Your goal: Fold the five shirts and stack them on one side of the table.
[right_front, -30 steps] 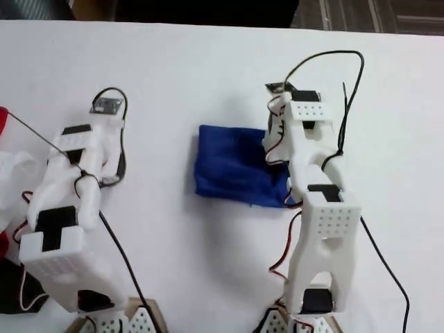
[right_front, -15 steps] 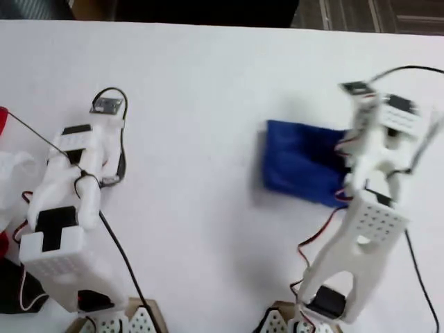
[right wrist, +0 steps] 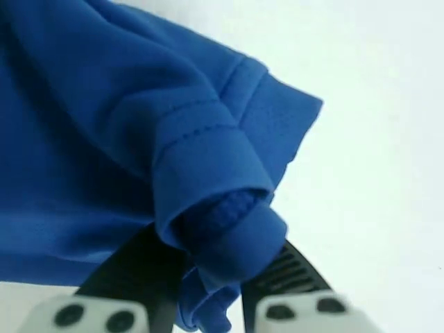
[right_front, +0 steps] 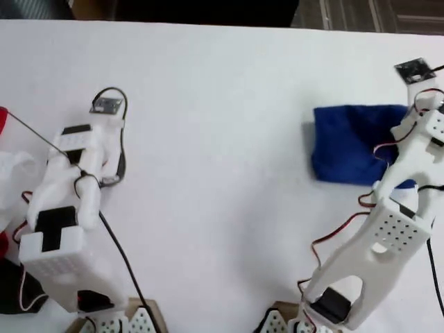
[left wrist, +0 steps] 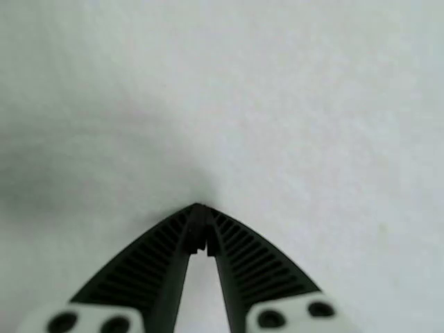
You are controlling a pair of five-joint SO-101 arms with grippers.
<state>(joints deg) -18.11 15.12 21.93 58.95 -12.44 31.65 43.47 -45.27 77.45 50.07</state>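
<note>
Smooth, matt white across the table, without gloss. Soft fine-knit cloth in the blue shirt, dull in finish, stitched along a rolled hem. Matt black ribbed plastic on the inner faces of the left gripper and right gripper, with white plastic behind. White plastic arm shells, faintly grainy, 2 with perforated faces. Slightly glossy black cables.

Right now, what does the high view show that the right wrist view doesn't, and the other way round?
The high view adds the folded blue shirt as a whole, lying near the right edge of the table, and the left arm resting at the far left. The right wrist view adds the shirt's stitched hem bunched between the jaws of the right arm, which are closed on it. Both share the blue shirt on the white table.
</note>
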